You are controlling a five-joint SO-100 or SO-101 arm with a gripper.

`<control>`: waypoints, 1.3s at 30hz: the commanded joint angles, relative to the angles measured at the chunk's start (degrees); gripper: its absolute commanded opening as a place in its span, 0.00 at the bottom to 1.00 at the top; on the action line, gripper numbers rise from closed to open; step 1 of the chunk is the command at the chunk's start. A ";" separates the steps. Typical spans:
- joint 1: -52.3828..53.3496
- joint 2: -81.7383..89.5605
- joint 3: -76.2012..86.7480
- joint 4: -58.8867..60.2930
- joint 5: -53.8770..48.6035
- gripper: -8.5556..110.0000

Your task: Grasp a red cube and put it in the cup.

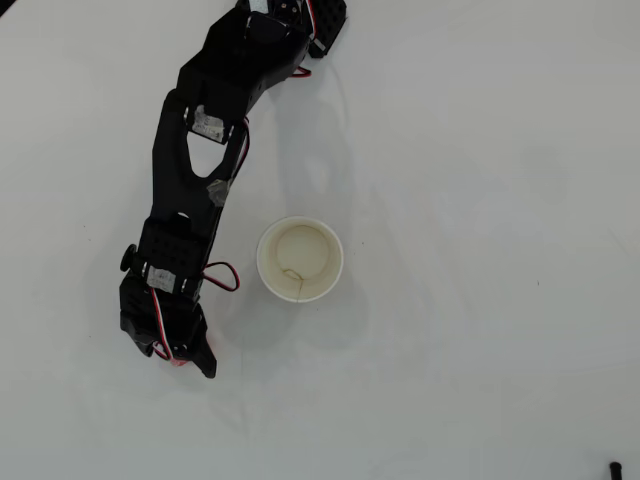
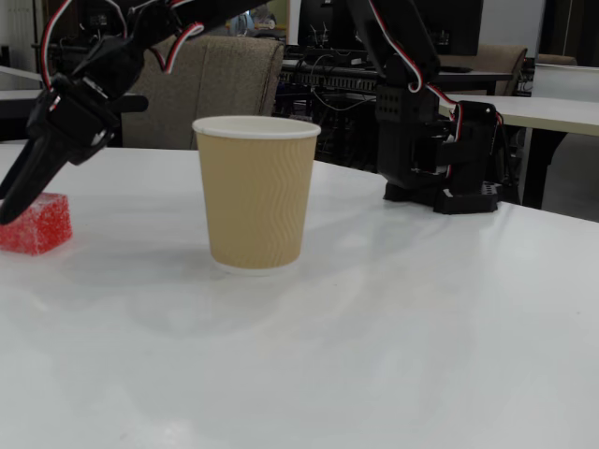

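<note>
Overhead view: the black two-finger gripper (image 1: 190, 362) is seen low over the white worktop (image 1: 480, 200), toward its left edge, with the black jointed arm (image 1: 190, 170) stretched down from the base at the top edge. Only a sliver of the small red speckled cube (image 1: 178, 362) is visible beneath the fingers, which cover nearly all of it. The round white paper cup with the cream inside (image 1: 300, 260) is standing upright near the middle of the worktop, just right of the arm's wrist and apart from it.

In the fixed view, the red cube (image 2: 36, 224) is resting on the worktop at the left edge, well apart from the tan-walled cup (image 2: 255, 192). One dark finger (image 2: 23, 182) is angled down against the cube's upper left corner. Whether the jaws are spread around the cube or merely beside it cannot be told; no grip is shown.
</note>
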 commanded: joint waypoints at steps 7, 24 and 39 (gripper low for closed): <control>-1.85 0.44 -4.48 -0.62 -0.62 0.36; -1.76 -1.49 -5.45 -2.81 -2.02 0.36; -1.32 -3.34 -5.80 -2.81 -2.11 0.36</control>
